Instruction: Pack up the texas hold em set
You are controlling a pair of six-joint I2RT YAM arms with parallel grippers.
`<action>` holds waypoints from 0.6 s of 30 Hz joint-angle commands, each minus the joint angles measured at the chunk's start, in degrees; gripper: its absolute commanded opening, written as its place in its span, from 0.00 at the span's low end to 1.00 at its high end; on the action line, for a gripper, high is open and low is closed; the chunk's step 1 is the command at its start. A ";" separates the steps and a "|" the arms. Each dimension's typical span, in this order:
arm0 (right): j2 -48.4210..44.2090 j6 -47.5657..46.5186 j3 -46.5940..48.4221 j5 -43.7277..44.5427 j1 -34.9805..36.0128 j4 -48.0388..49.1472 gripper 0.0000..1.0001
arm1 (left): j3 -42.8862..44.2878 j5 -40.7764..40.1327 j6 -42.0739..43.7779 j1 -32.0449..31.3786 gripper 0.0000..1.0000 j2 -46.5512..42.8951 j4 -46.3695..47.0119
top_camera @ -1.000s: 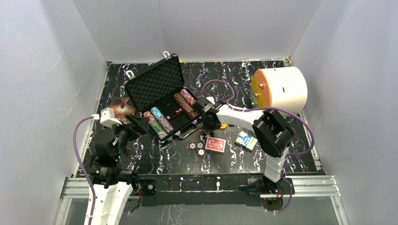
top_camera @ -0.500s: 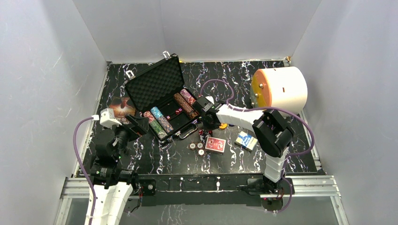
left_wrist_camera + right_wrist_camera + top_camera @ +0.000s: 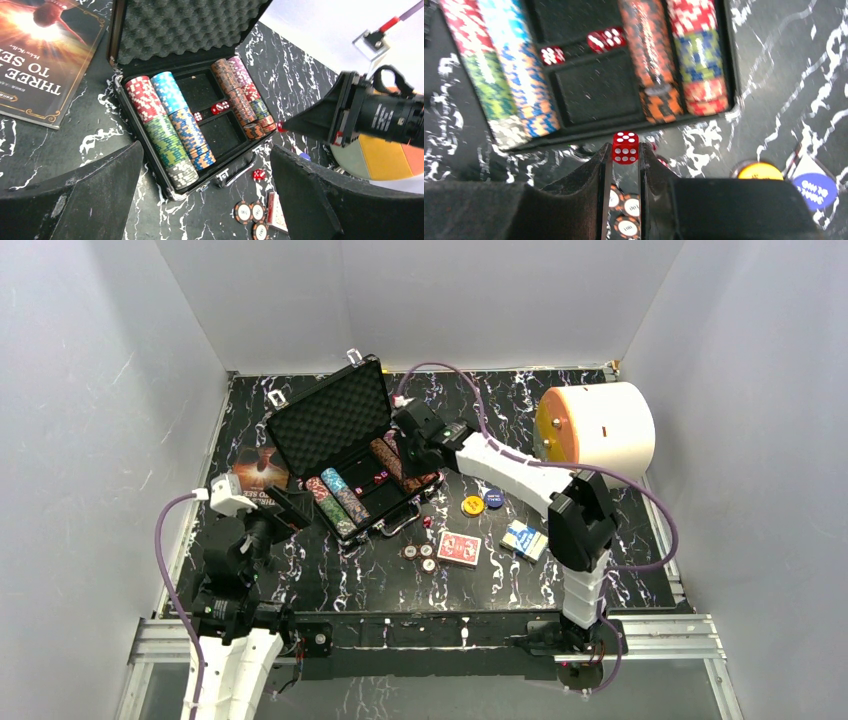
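Note:
The black case (image 3: 330,420) lies open at the table's middle left, with rows of multicoloured chips (image 3: 338,502) and three red dice (image 3: 220,107) inside. My right gripper (image 3: 432,478) is shut on a red die (image 3: 625,147) and holds it above the case's front right edge (image 3: 624,124). My left gripper (image 3: 290,505) is open and empty, just left of the case; its fingers (image 3: 75,195) frame the case front. On the table lie a red deck (image 3: 459,549), a blue deck (image 3: 525,540), three loose chips (image 3: 420,555), a yellow button (image 3: 472,506), a blue button (image 3: 493,498) and another red die (image 3: 427,523).
A big white cylinder with an orange face (image 3: 595,430) lies at the back right. A dark brown booklet (image 3: 262,472) lies left of the case, behind my left gripper. Grey walls close in the table on three sides.
My right gripper has risen from the table by the case handle and moved back-left over the case's right side with the die. The yellow and blue buttons now show. The left arm barely moved.

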 commanded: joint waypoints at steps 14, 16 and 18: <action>22.43 -4.84 28.40 -8.12 3.32 -2.54 0.27 | 3.28 -5.67 1.70 0.40 0.98 -4.13 -5.17; 23.75 -4.79 29.69 -7.73 3.37 -2.65 0.27 | 3.28 -6.06 1.96 0.40 0.98 -4.36 -5.14; 24.64 -4.70 30.19 -7.44 3.40 -2.39 0.27 | 3.23 -6.17 2.13 0.40 0.98 -4.67 -5.14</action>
